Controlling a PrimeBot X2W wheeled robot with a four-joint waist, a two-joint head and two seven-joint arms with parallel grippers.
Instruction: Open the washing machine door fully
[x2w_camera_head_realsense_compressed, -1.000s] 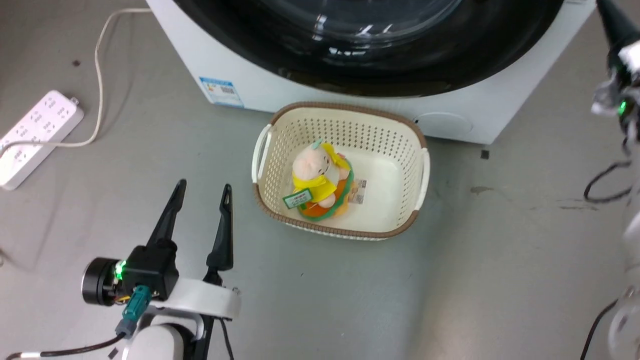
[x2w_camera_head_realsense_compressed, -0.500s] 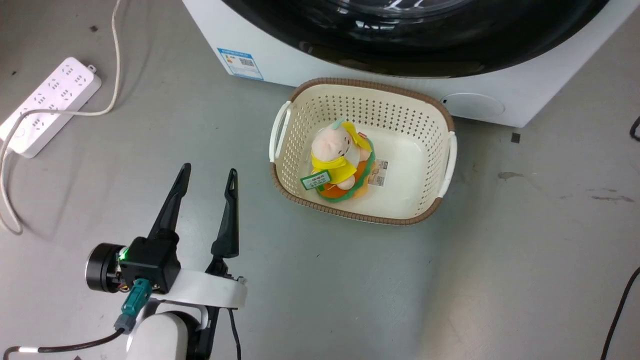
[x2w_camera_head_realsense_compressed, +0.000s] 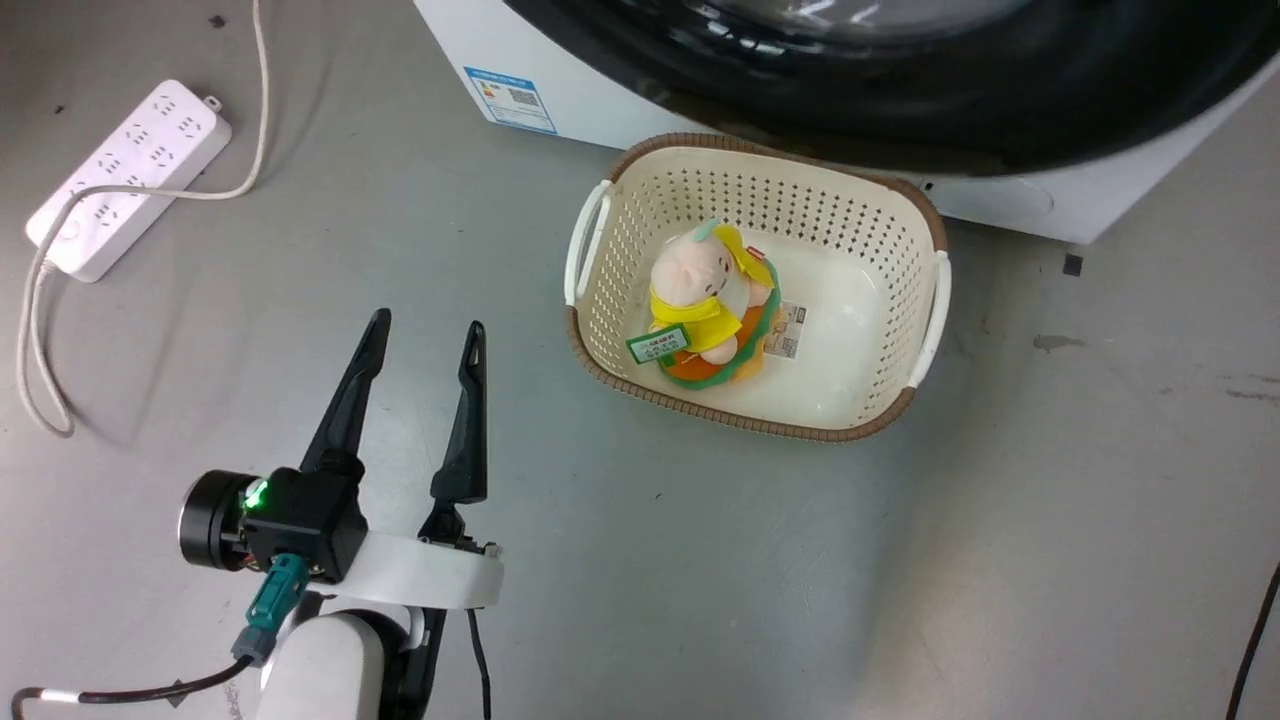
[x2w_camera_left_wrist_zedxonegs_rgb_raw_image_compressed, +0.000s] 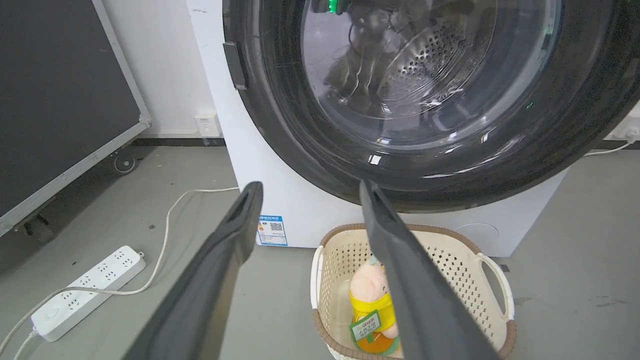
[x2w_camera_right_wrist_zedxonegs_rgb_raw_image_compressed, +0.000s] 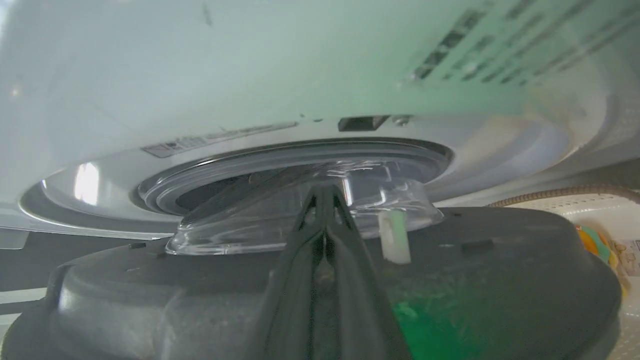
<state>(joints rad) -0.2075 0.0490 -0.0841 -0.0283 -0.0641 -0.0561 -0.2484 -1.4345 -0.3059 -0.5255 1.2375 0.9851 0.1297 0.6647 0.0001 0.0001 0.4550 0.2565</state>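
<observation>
Washer (x2w_camera_left_wrist_zedxonegs_rgb_raw_image_compressed: 240, 165) at 12 in head view. Door (x2w_camera_left_wrist_zedxonegs_rgb_raw_image_compressed: 280, 125) ajar, black rim overhanging basket (x2w_camera_head_realsense_compressed: 800, 205) at 2. R gripper (x2w_camera_right_wrist_zedxonegs_rgb_raw_image_compressed: 325, 192) clenched, tips together at door's inner glass. L gripper (x2w_camera_head_realsense_compressed: 428, 322) at 8, jaws released, empty. Toy (x2w_camera_head_realsense_compressed: 700, 290) in basket.

A: Floor?
B: Grey floor (x2w_camera_head_realsense_compressed: 900, 560), smooth, dull sheen. Few dark stains (x2w_camera_head_realsense_compressed: 1055, 342) on the right. White power strip (x2w_camera_head_realsense_compressed: 125, 180) lies on it at left, pale cord (x2w_camera_head_realsense_compressed: 263, 100) looping off.
A: Walls?
B: White wall (x2w_camera_left_wrist_zedxonegs_rgb_raw_image_compressed: 160, 65), small white outlet (x2w_camera_left_wrist_zedxonegs_rgb_raw_image_compressed: 207, 125) low on it. Big black panel (x2w_camera_left_wrist_zedxonegs_rgb_raw_image_compressed: 55, 90) with metal edging at left, on casters (x2w_camera_left_wrist_zedxonegs_rgb_raw_image_compressed: 122, 162). Even light, soft shadows.
</observation>
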